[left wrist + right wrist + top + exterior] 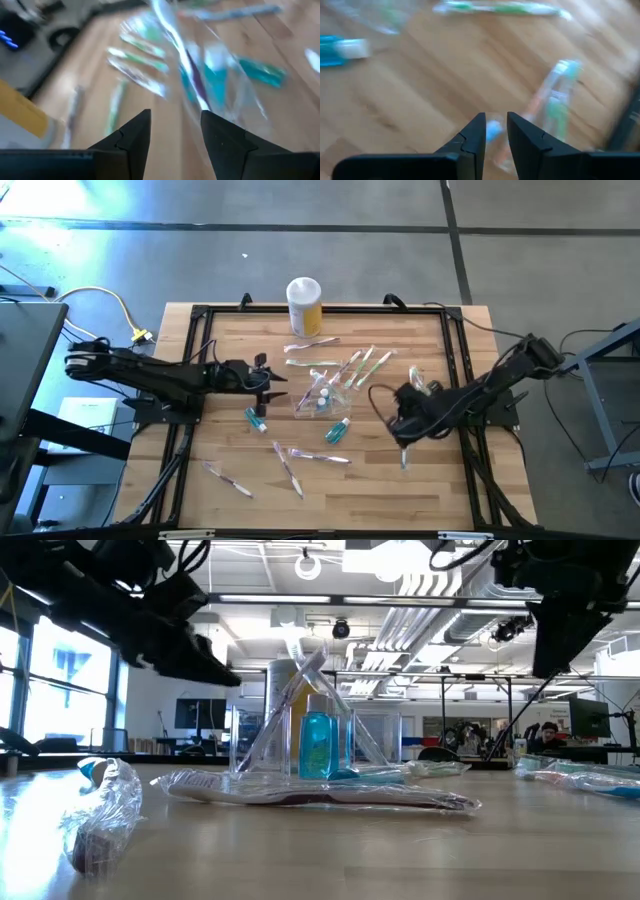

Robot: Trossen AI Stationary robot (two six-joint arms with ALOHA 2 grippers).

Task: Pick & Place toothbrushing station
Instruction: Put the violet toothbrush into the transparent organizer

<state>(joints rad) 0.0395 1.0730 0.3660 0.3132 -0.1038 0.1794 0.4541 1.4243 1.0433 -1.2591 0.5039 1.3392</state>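
Though no label legible, left hand (175,131) spread near station (322,392); right hand (495,131) narrow-gapped.

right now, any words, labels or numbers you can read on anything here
None can be read.
Yellow jar: no print shows.
Teal tubes: any print is too small to read.
Wrapped toothbrushes: wrapper print is too small to read.
Blue bottle in the clear container: no label legible.
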